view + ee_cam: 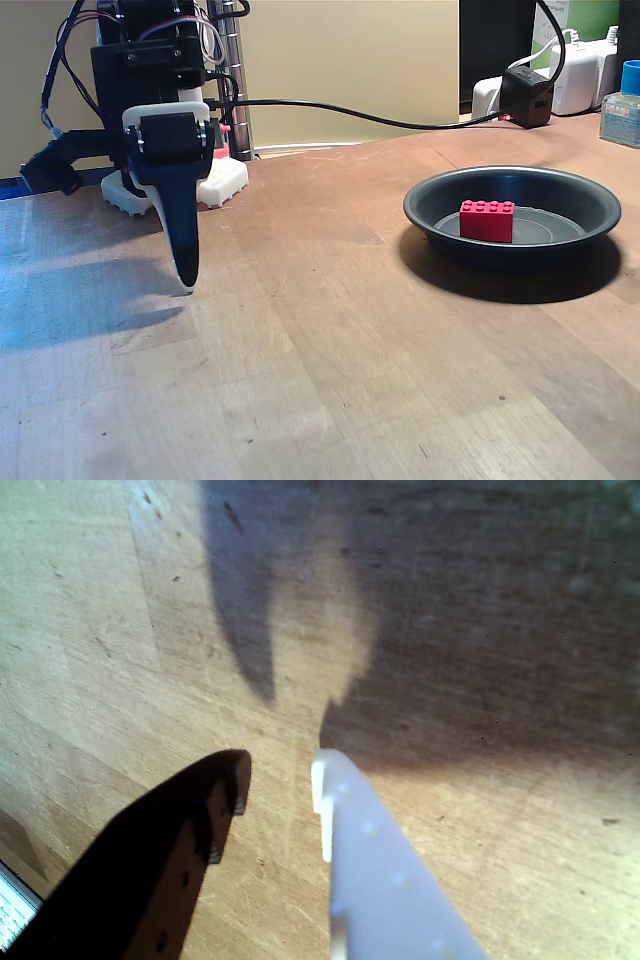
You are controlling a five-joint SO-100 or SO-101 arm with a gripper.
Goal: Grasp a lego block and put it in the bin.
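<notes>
Where bin (430, 205) sits, lego block (487, 220) inside.

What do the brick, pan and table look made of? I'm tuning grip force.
The lego block: glossy red moulded plastic, studs on top. The bin: dark, probably metal, with a smooth sheen on its rim. The table: wood, with visible grain and plank seams.

a: what is recorded on the wooden table (330, 360)?

b: a bin (512, 213), round and dark, is set at right; a red lego block (487, 220) is seen lying inside it.

a: and the arm?

b: the gripper (186, 282) is seen at left, pointed down just above the wood, well apart from the bin. nothing is held. a white base (225, 182) is placed behind it; a black cable (350, 112) is run toward a power adapter (527, 95).
</notes>
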